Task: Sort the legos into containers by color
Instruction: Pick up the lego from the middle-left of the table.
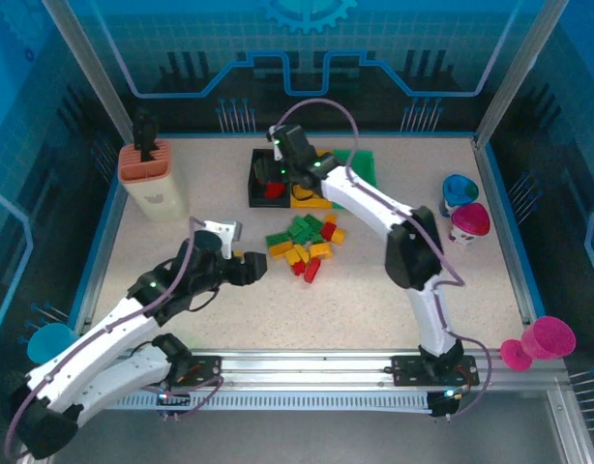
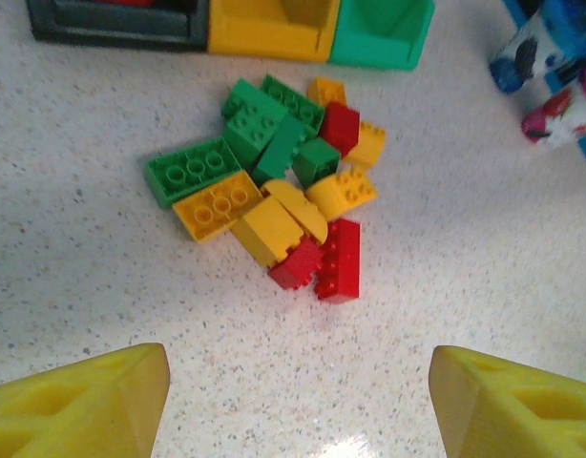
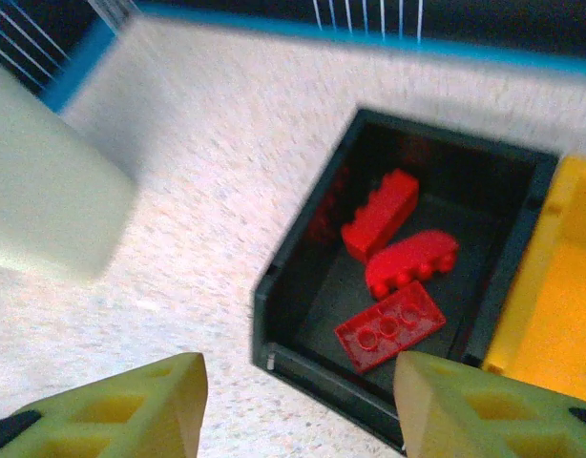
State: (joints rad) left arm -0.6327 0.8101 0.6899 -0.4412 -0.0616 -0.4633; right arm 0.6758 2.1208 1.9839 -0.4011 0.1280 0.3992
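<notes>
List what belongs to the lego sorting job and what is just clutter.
Job: loose lego pile; red legos already binned; black bin; yellow bin; green bin.
Clutter: pink slotted holder; blue cup; magenta cup.

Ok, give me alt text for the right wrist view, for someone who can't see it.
Three red bricks lie inside the black bin, seen from above past the open, empty right gripper. A yellow bin sits against its right side, and a blurred pale object stands to the left on the speckled table.
</notes>
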